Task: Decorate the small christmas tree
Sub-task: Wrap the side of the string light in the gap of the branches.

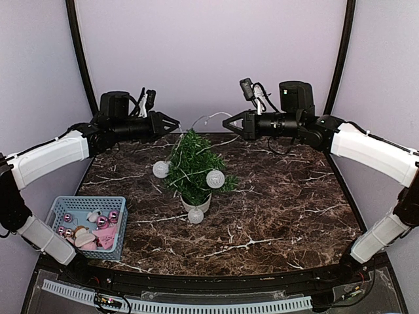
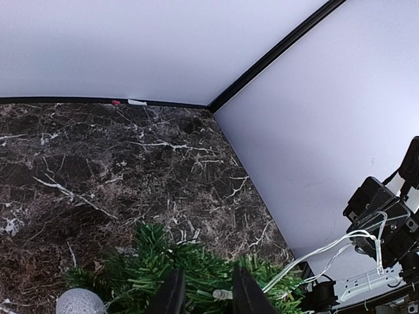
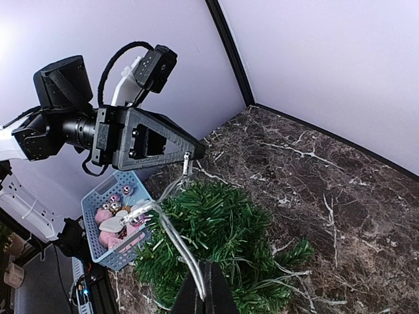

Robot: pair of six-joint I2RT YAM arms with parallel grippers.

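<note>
The small christmas tree point(image 1: 192, 163) stands mid-table in a white pot point(image 1: 203, 204), with white globe baubles point(image 1: 215, 178) hanging round it. A clear light string point(image 1: 208, 118) spans the gap above the treetop between both grippers. My left gripper point(image 1: 175, 123) hovers just left of the treetop. In the left wrist view its fingers point(image 2: 171, 294) pinch a small bulb of the light string point(image 2: 222, 295) over the green branches point(image 2: 154, 261). My right gripper point(image 3: 204, 291) is shut on the light string point(image 3: 171, 232) above the tree point(image 3: 229, 229).
A blue basket point(image 1: 65, 206) with pink and silver ornaments sits at the table's near left corner, also seen as the basket point(image 3: 99, 252) in the right wrist view. Purple walls enclose the back and sides. Another white globe point(image 1: 196, 215) lies in front of the pot.
</note>
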